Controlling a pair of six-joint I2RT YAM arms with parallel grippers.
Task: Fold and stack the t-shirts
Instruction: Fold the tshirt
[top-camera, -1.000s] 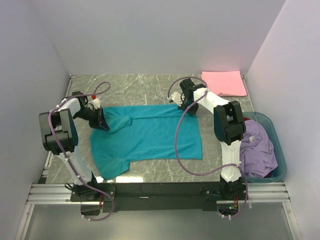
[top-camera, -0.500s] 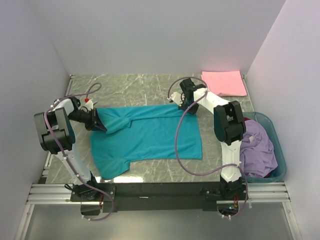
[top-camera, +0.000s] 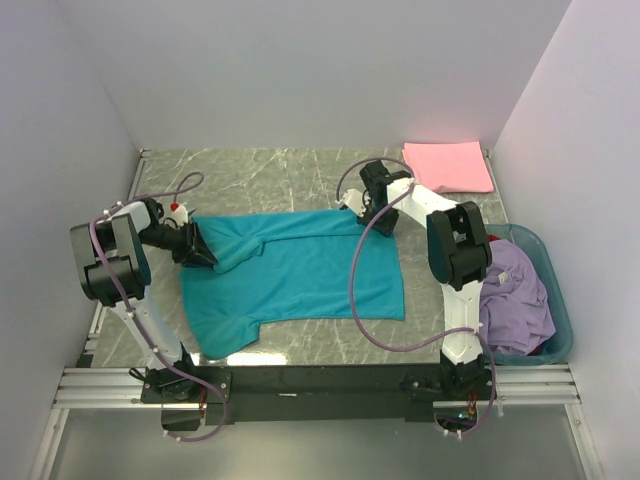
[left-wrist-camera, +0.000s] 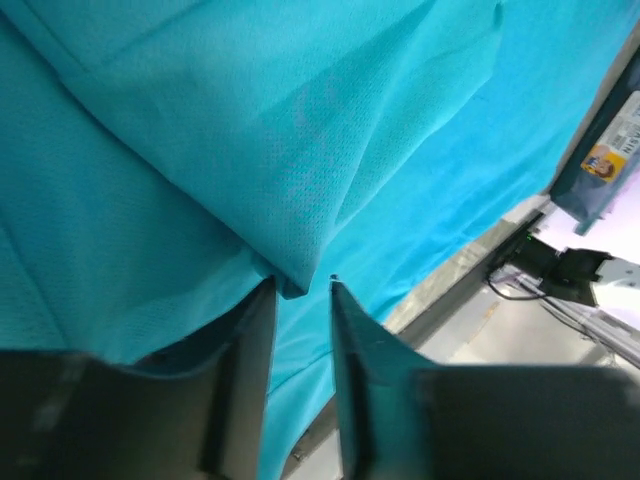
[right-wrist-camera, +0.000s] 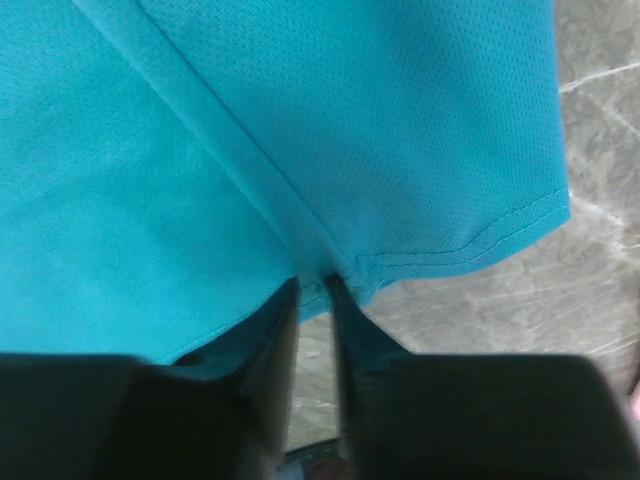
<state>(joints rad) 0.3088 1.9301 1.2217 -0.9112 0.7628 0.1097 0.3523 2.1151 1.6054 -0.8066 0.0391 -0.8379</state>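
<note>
A teal t-shirt (top-camera: 300, 265) lies spread flat across the middle of the table. My left gripper (top-camera: 203, 250) is at its left end, slightly open and letting go of a raised fold of the teal cloth (left-wrist-camera: 250, 150). My right gripper (top-camera: 372, 212) is at the shirt's far right corner, slightly open and letting go of the hem (right-wrist-camera: 460, 240). A pink t-shirt (top-camera: 448, 166) lies folded at the far right corner of the table. A lavender t-shirt (top-camera: 515, 295) is heaped in the basket. A bit of red cloth (top-camera: 492, 240) shows beside it.
A rigid teal plastic basket (top-camera: 562, 310) stands at the right edge of the table. White walls close in the marble table (top-camera: 270, 175) on the left, back and right. The arms' bases and a metal rail (top-camera: 320, 380) run along the near edge.
My left gripper has begun to open, letting go of the fold. My right gripper has begun to open at the corner.
</note>
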